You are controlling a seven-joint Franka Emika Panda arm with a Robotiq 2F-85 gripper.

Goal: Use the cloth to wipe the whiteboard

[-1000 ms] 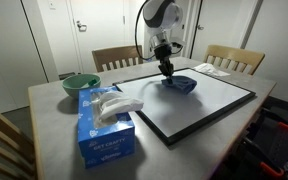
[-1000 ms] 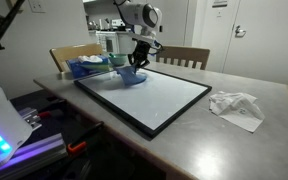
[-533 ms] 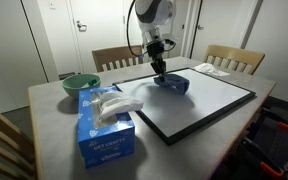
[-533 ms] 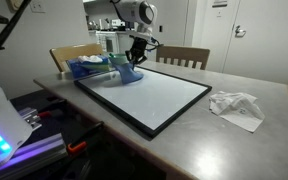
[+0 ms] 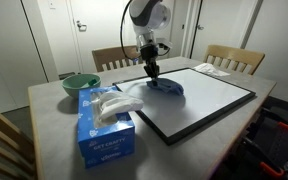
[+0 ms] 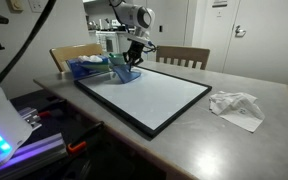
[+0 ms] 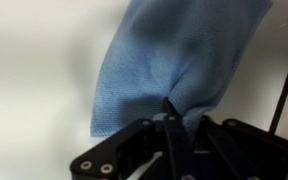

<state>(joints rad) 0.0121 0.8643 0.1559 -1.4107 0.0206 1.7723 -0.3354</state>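
so the gripper (image 5: 152, 72) is pinched tight on a fold of the blue cloth (image 5: 167, 87); in the wrist view the fingertips (image 7: 167, 133) are closed together, with the fabric bunched between them and fanning out toward 12 o'clock; the cloth is resting on the whiteboard (image 5: 204, 100), near its 10 o'clock corner in both exterior views; the tissue box (image 5: 104, 128) sits off the board around 8 o'clock and the green bowl (image 5: 80, 84) at about 9; in an exterior view there's crumpled paper (image 6: 236, 105) on the table (image 6: 254, 140), out at the board's 3 o'clock
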